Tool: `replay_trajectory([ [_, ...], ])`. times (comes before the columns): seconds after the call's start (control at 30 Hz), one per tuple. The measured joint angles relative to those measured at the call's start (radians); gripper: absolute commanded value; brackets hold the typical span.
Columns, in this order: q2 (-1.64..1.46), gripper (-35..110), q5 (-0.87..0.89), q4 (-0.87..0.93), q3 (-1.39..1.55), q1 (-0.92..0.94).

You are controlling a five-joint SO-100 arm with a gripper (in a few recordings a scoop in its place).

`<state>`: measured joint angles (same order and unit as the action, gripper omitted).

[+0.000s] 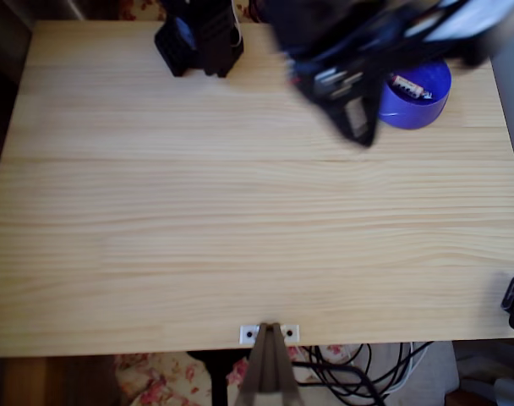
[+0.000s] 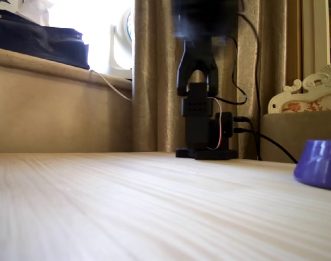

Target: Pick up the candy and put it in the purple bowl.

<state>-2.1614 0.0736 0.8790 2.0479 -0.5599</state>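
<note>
Upper right of the overhead frame: the purple bowl (image 1: 418, 95) sits near the table's far right corner, and the candy (image 1: 409, 86) lies inside it, resting on the bowl floor toward its left half. The gripper (image 1: 358, 127) hangs just left of the bowl, heavily motion-blurred, its tip pointing down the frame over bare table (image 1: 240, 237); jaw opening cannot be read through the blur, and nothing is visibly held. Judgement: the placing looks done, so the remaining risk is the retreat. The blurred arm overlaps the bowl's left rim in the overhead view, and a fast sideways swing could clip that rim; the bowl looks like light, glossy plastic on smooth wood, so a knock would likely slide or tip it and spill the sweet. Whether arm and rim actually touch cannot be told. Materials: bowl is round, smooth-walled, blue-purple, shiny, seen in the fixed view (image 2: 319, 163) at the right edge with a rounded, tapering side. Candy is small and thin, pale pinkish middle, darker twisted ends, crinkly wrapper by the look. Table is pale pine with long straight grain, matte. The arm base (image 2: 201, 128) is black, blocky, with thin wires trailing, standing before beige curtains.
</note>
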Motion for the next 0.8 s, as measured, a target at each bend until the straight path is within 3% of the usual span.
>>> replay_trajectory([
  [0.37,-0.433,-1,-0.069,-0.094,0.471,0.554],
  [0.53,-0.713,-1,-0.052,-0.063,0.707,0.664],
  [0.8,-1.088,-1,-0.026,0.121,0.917,0.695],
])
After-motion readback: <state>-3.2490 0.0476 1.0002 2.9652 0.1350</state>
